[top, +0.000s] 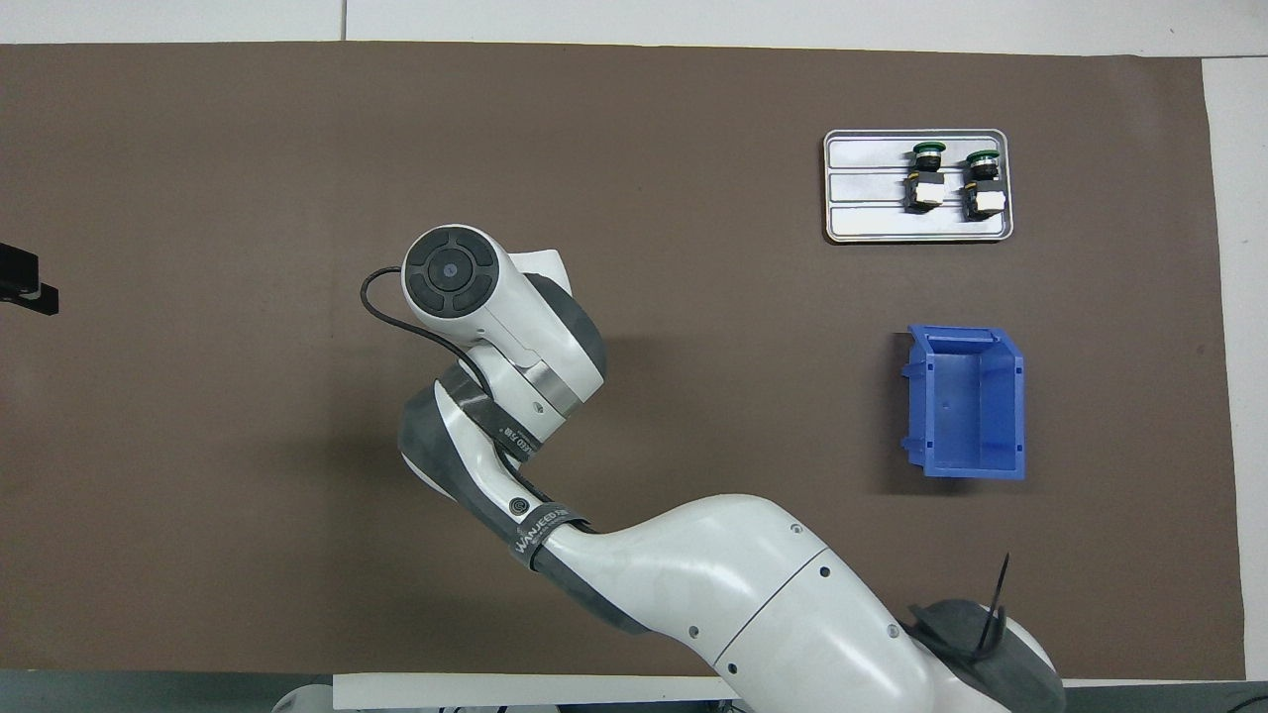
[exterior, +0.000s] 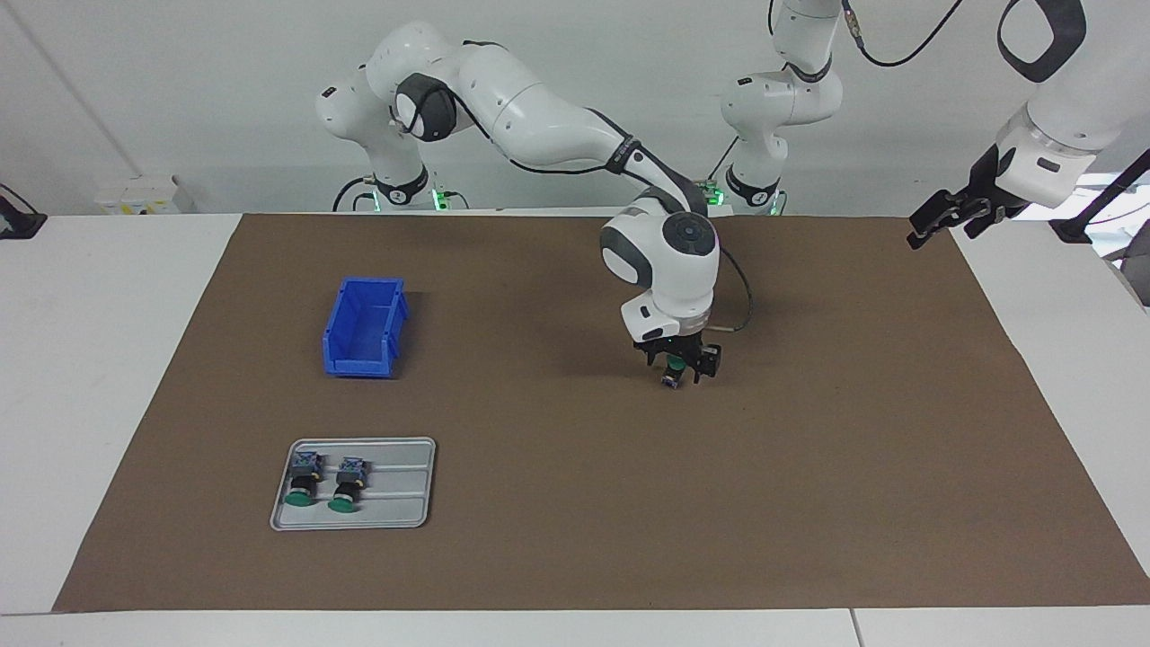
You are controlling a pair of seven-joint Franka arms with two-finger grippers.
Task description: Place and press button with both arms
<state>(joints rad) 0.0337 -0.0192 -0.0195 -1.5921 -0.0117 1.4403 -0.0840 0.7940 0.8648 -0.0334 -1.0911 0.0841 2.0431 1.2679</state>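
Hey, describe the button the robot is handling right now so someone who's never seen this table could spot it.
Start at the brown mat covering the table, then find the right gripper hanging over its middle. The button sits between its fingers, blue-grey block pointing down. Its two twins lie on the grey tray; this one is alone, off the tray.

I see a plain brown mat (exterior: 575, 503), a blue bin (exterior: 364, 328), a grey tray (exterior: 395, 503), and green-capped buttons (exterior: 302, 481), their blocks perhaps blue-grey.
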